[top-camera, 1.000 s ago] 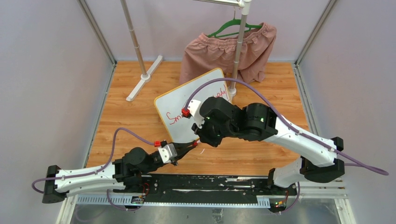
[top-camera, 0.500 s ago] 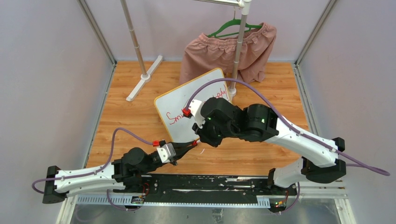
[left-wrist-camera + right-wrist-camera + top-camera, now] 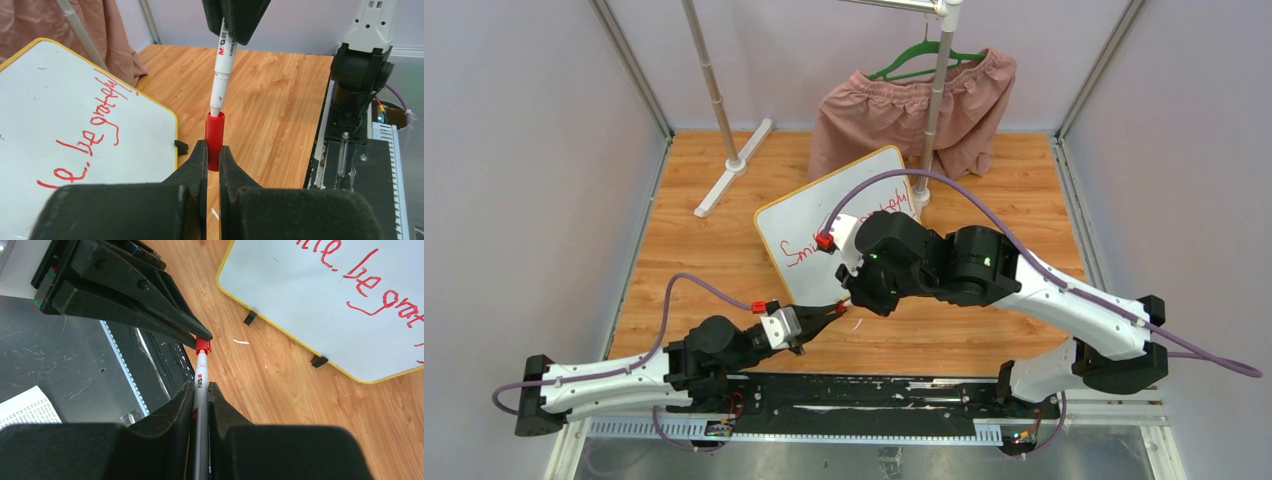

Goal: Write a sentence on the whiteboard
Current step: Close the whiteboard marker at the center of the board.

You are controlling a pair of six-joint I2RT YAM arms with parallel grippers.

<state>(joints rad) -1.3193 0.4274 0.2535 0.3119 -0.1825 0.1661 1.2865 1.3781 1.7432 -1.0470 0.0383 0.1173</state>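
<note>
Still pinched narrow on the red cap (image 3: 215,131), the left gripper (image 3: 212,156) sits where it was a second ago, with the cap's mouth facing 12 o'clock in the left wrist view. The marker (image 3: 221,75) comes down from 12 o'clock, its white end meeting that mouth. The right gripper (image 3: 201,390) clamps the marker's grey barrel with the jaws close on either side. From above, the right arm has eased slightly toward 4 o'clock since the earlier frame, baring more of the first word. Just beyond the two grippers, toward 12 o'clock, the whiteboard (image 3: 796,213) stands propped at a slant and askew on the wooden table (image 3: 694,270), its two black clip feet on the near rim. The sentence (image 3: 802,251) slants across it toward 1 o'clock, partly hidden under the right wrist. Farthest off, at 12 o'clock, pink shorts (image 3: 894,115) hang on a green hanger (image 3: 904,62).
</note>
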